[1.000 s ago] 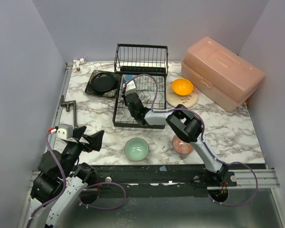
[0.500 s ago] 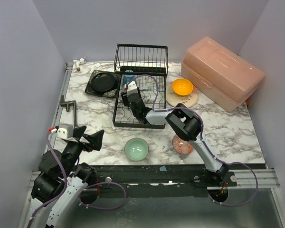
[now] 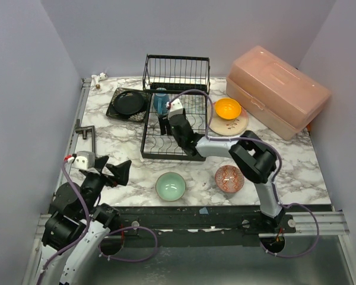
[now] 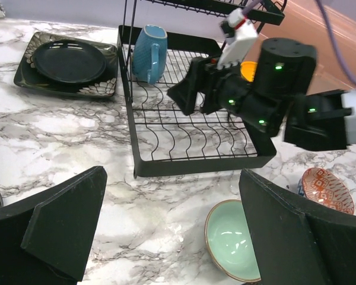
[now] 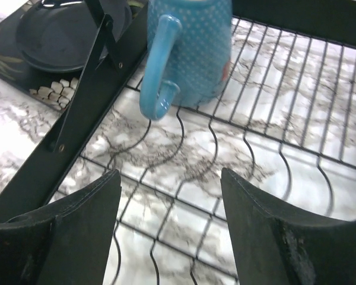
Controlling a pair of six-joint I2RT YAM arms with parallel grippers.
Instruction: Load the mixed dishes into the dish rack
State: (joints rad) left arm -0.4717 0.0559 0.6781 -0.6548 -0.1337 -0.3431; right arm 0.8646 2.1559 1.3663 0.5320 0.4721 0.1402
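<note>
The black wire dish rack (image 3: 175,127) stands at mid-table. The blue-handled mug (image 3: 161,101) sits in its back left corner, and shows in the left wrist view (image 4: 149,52) and the right wrist view (image 5: 190,47). My right gripper (image 3: 165,124) is open and empty above the rack floor, just short of the mug (image 5: 172,219). My left gripper (image 3: 115,172) is open and empty over the marble near the mint-green bowl (image 3: 170,186). The red-patterned bowl (image 3: 229,178) sits at front right. The orange bowl (image 3: 228,108) sits on the beige-pink plate (image 3: 240,126). The black round plate (image 3: 129,103) lies on the black square plate (image 3: 115,113).
A big pink plastic box (image 3: 279,89) stands at the back right. A grey bracket (image 3: 86,132) lies by the left wall. The rack's tall rear basket (image 3: 177,74) rises behind the mug. The table's dark front rail (image 3: 196,211) runs below the bowls.
My right gripper has drawn back to the right, away from the mug, which stays in the rack. The right arm's elbow swung right and uncovered the red-patterned bowl. The left arm barely moved.
</note>
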